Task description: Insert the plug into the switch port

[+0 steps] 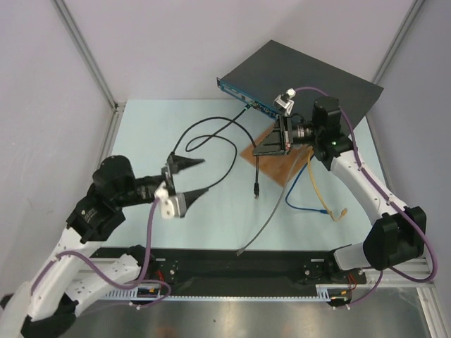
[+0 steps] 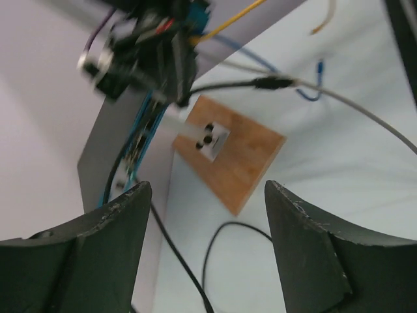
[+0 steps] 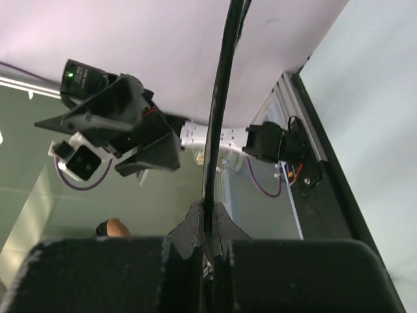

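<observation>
The switch is a flat dark grey box at the back right, with its teal front face towards the table. It also shows in the left wrist view. My right gripper hovers over a wooden board just in front of that face. It is shut on a thin black cable. The cable's plug sticks out well past the fingers, away from the switch, and shows in the left wrist view. My left gripper is open and empty at mid-left, pointing at the board.
The brown wooden board carries a small white part. The black cable runs from the switch face and loops over the table. Grey, blue and yellow cables lie right of centre.
</observation>
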### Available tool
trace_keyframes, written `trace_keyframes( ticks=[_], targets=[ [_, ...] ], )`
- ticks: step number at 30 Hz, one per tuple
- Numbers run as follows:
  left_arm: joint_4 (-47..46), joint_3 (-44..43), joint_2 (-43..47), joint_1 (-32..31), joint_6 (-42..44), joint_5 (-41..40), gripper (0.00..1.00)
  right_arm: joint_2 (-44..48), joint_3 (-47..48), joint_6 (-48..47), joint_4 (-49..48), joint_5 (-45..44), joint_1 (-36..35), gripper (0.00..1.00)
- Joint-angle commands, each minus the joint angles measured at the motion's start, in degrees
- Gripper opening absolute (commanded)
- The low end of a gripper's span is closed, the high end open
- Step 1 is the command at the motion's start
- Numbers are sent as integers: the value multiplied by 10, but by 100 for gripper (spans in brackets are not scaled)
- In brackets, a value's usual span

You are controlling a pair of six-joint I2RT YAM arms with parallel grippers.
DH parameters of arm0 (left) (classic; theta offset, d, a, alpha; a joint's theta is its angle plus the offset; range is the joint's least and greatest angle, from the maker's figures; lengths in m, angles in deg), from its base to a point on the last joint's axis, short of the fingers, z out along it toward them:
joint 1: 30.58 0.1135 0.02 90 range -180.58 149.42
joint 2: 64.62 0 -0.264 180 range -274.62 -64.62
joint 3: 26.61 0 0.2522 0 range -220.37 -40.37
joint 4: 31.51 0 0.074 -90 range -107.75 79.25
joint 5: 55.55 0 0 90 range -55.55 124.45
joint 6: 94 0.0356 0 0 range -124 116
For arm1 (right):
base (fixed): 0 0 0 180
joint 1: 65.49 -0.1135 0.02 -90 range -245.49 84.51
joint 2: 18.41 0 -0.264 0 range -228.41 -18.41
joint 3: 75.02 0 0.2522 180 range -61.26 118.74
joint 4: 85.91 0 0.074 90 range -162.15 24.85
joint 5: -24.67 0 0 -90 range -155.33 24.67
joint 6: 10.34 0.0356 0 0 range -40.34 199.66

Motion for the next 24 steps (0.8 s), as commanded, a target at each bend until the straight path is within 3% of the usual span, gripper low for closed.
trace_keyframes(
  ticks=[1, 4, 10, 24],
  targets=[
    [80, -43, -33, -125, 212, 6, 74, -7, -15, -11, 2, 32, -13, 0],
    [121, -49, -66, -210, 333, -33, 70, -12, -42, -4, -4, 52, -42, 0],
    [122, -45, -113, -266, 480, -50, 59, -14, -67, 10, -26, 78, -97, 0],
    [88, -34, -173, -296, 541, -32, 55, -36, -57, 31, -55, 86, -140, 0]
  ],
)
